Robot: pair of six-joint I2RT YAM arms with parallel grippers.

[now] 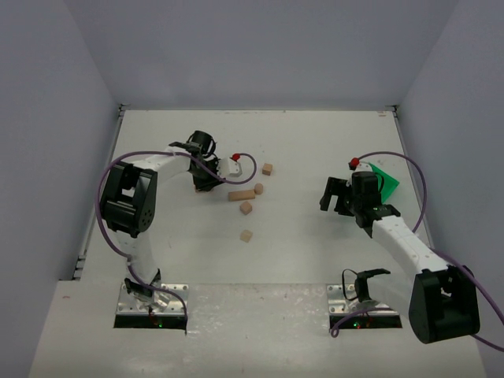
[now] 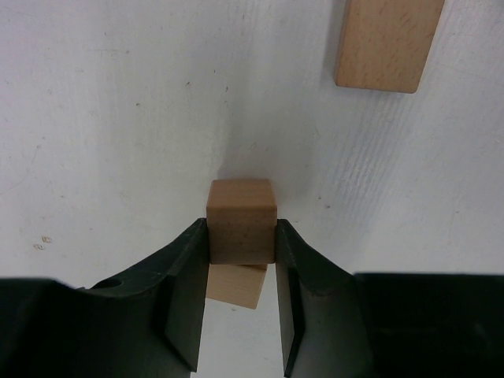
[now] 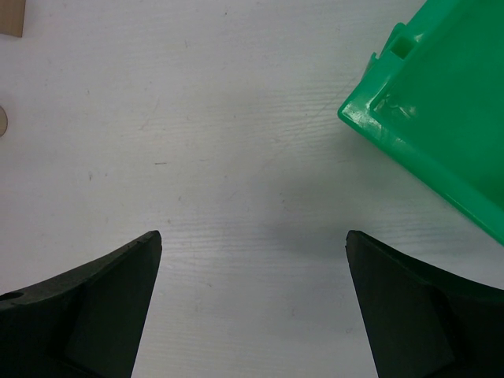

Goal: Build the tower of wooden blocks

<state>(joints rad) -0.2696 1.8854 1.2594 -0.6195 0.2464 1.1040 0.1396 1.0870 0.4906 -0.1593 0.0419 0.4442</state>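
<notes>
In the left wrist view my left gripper (image 2: pixel 242 236) is shut on a small tan wooden cube (image 2: pixel 242 206), its fingers pressed against the cube's two sides. A second cube (image 2: pixel 235 287) lies directly under it, turned slightly askew; whether the two touch I cannot tell. The longer wooden bar (image 2: pixel 387 43) lies just beyond. From above, the left gripper (image 1: pixel 206 184) points down left of the bar (image 1: pixel 242 195), with loose cubes (image 1: pixel 246 208) (image 1: pixel 246 235) (image 1: pixel 268 168) nearby. My right gripper (image 1: pixel 339 198) stands open over bare table, its fingertips (image 3: pixel 150 244) wide apart and nothing between them.
A bright green bin (image 1: pixel 386 183) sits right beside the right gripper, and its corner (image 3: pixel 441 118) fills the upper right of the right wrist view. A small rounded wooden piece (image 1: pixel 259 189) lies at the bar's right end. Grey walls enclose the table on three sides.
</notes>
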